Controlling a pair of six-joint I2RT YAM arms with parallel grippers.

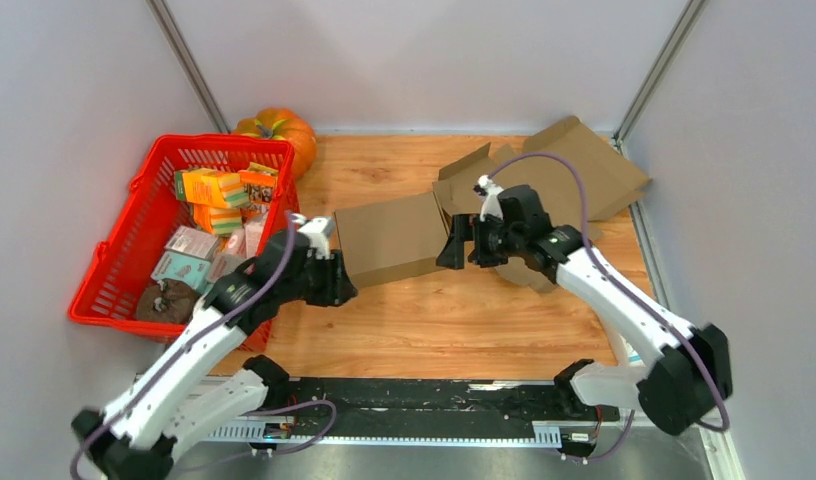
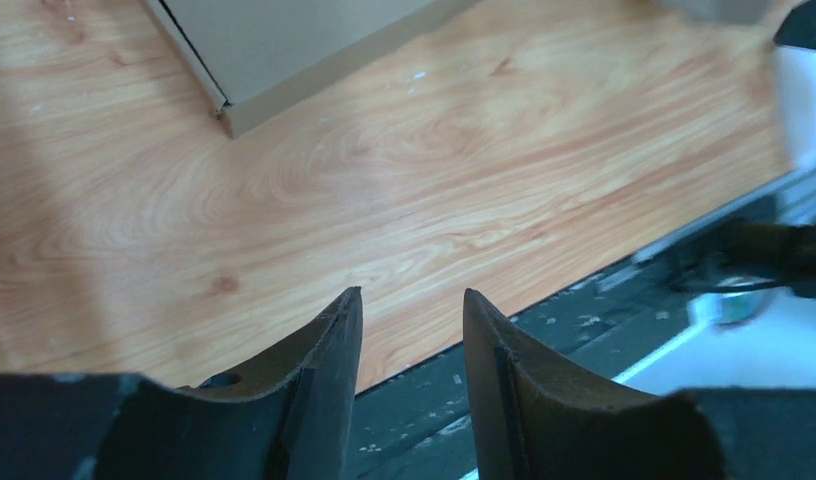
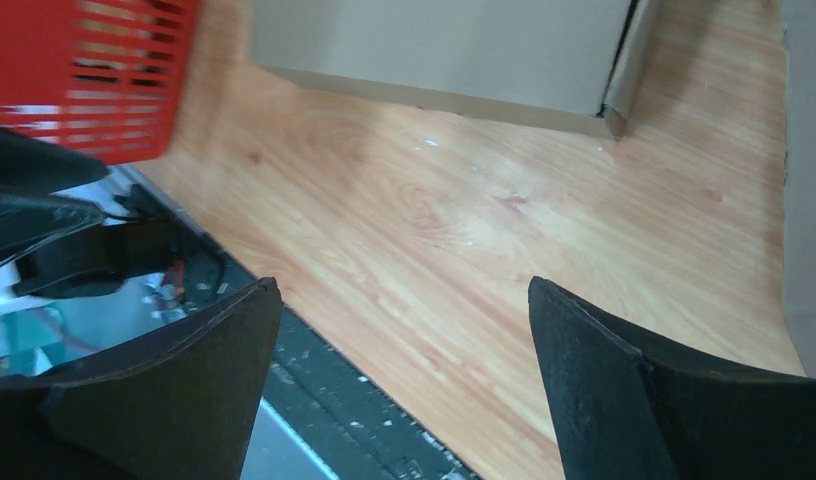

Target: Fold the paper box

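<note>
We see the paper box (image 1: 389,240) lying in the middle of the table (image 1: 434,320), its loose flaps spreading toward 2 o'clock; our left gripper (image 1: 336,282) sits at the box's 8 o'clock corner, fingers narrowly parted with nothing between them; our right gripper (image 1: 452,245) hangs at its 3 o'clock edge, spread wide and empty; a red basket (image 1: 114,270) stands at the table's 9 o'clock.

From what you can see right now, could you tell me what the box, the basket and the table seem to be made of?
The box looks like brown cardboard, matte, with a plain cut edge. The basket looks like glossy red plastic, judging by its moulded lattice walls. The table is wood or wood-look laminate, smooth with visible grain; I cannot tell which.
</note>
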